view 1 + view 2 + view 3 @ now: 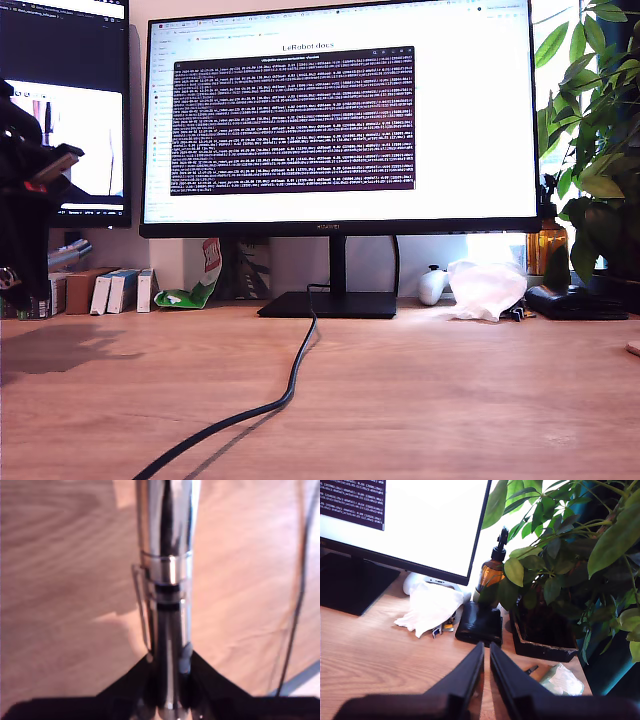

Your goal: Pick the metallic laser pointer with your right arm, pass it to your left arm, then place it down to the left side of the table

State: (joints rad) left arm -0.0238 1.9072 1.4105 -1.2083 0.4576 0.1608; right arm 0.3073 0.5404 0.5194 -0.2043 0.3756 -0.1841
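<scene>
The metallic laser pointer (167, 555) is a shiny silver cylinder with ringed segments. It sticks out from my first gripper (170, 661), which is shut on its lower end above the light-brown wood-grain table (60, 580). My second gripper (486, 646) hangs over the table (375, 655) near the potted plant. Its pointed black jaws are together with only a thin slit between them and nothing held. In the exterior view a black arm (25, 200) shows at the left edge, and a grey cylinder end (70, 254) pokes out beside it. The wrist views show that it is my first arm.
A large monitor (340, 115) on a black stand (330, 303) fills the back, and a black cable (270, 405) runs across the table toward the front. At the exterior view's right are a white cloth (485, 288), an amber bottle (491, 572) and a leafy plant (570, 555). Small boxes (110, 291) stand at the back left.
</scene>
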